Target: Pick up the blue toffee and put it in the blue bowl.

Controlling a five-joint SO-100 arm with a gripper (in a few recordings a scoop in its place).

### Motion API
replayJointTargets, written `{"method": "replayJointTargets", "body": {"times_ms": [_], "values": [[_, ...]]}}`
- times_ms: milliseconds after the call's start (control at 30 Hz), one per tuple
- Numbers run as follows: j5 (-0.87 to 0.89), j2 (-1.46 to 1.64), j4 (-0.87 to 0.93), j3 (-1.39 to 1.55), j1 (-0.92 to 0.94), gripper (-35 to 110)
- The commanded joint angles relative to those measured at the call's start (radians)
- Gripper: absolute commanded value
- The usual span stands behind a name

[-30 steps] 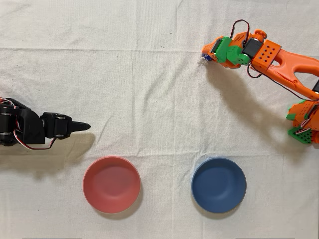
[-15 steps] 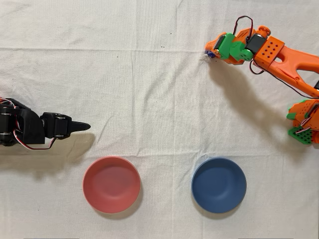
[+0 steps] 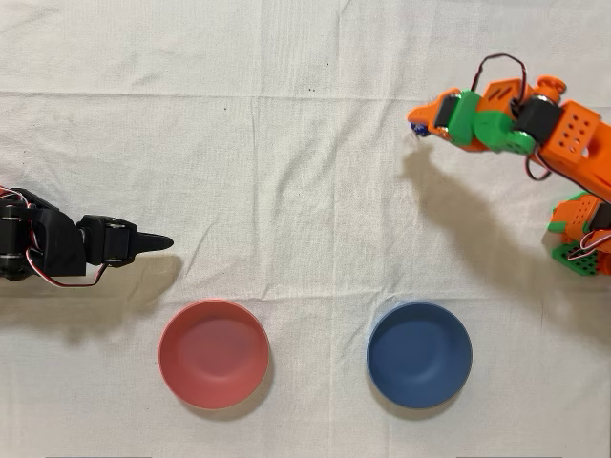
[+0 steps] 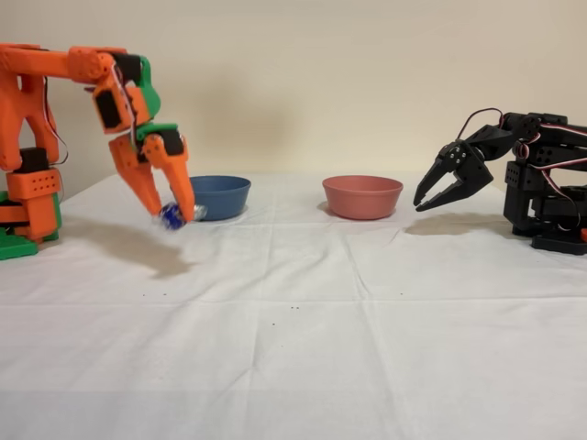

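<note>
Foil made the blue toffee [image 4: 171, 216] a slick, light thing, by the look of it: a small hard ball with flimsy twisted wrapper ends that would crumple or slip if pinched. The round middle was probably the only sound place to grip, and that was where the orange gripper [image 4: 174, 214] had it, the two fingers closed on the candy with a pale wrapper end poking out toward the blue bowl [image 4: 217, 195]. Being so light, it seemed unlikely to drag on the arm, though a loose squeeze on shiny foil could let it squirt free.

In the fixed view the candy hung clear of the white cloth [image 4: 303, 312], just in front of the blue bowl and a little lower than its rim. From overhead, the gripper [image 3: 421, 123] held it well above the blue bowl [image 3: 419, 354] in the picture, nearly in line with it, with only a speck of blue showing at the tips.

The orange arm stood folded: upper link level near the top of the fixed view, wrist bent sharply down, fingers slanting toward the blue bowl. The pink bowl [image 4: 362, 196] sat beside the blue one, on its far side from the orange arm, and the black arm [image 4: 500, 174] beyond it stood idle.
</note>
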Motion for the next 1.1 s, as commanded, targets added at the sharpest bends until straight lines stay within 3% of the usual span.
{"method": "replayJointTargets", "body": {"times_ms": [0, 567, 1067], "values": [[0.002, 0.222, 0.064, -0.002, -0.101, 15], [0.023, 0.322, 0.156, -0.094, -0.747, 14], [0.009, -0.015, 0.072, -0.308, -0.979, 14]]}}
